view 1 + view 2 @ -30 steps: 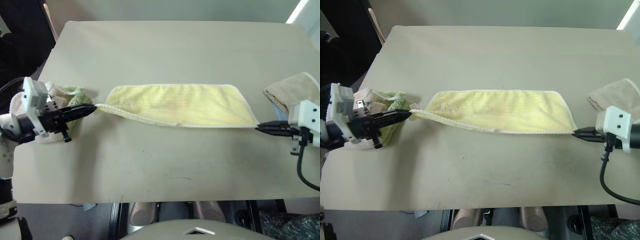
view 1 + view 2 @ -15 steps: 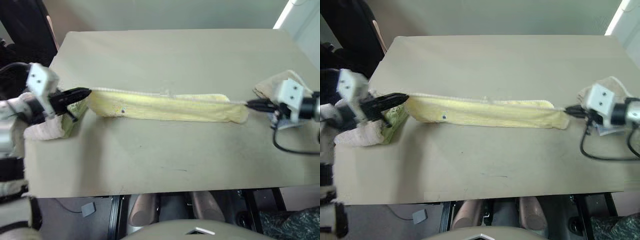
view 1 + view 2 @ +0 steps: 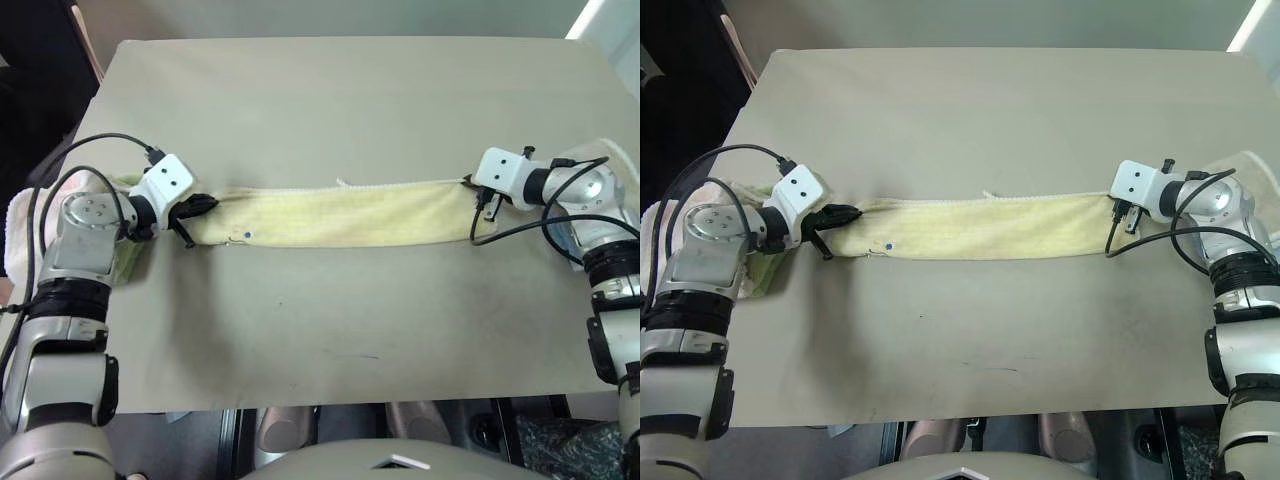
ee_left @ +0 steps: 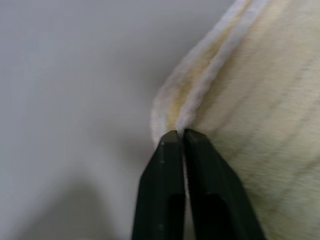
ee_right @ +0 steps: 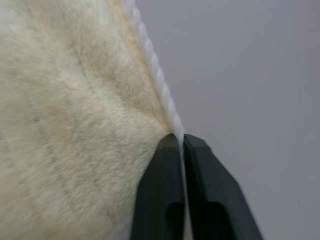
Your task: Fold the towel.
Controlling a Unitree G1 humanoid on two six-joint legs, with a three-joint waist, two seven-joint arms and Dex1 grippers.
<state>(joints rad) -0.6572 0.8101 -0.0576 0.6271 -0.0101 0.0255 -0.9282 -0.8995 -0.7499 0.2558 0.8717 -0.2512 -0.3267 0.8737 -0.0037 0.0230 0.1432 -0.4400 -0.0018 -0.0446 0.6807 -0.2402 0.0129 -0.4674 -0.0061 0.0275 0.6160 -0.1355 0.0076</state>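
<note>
Pale yellow terry towel (image 3: 340, 213), folded into a long narrow band, lying flat across the middle of the desk (image 3: 340, 110). Left claw (image 4: 180, 134) at the towel's left end, fingers pressed together on the white stitched hem. Right claw (image 5: 178, 141) at the towel's right end, likewise clamped on the hem cord. A small dark mark (image 3: 246, 236) sits on the towel near its left end.
</note>
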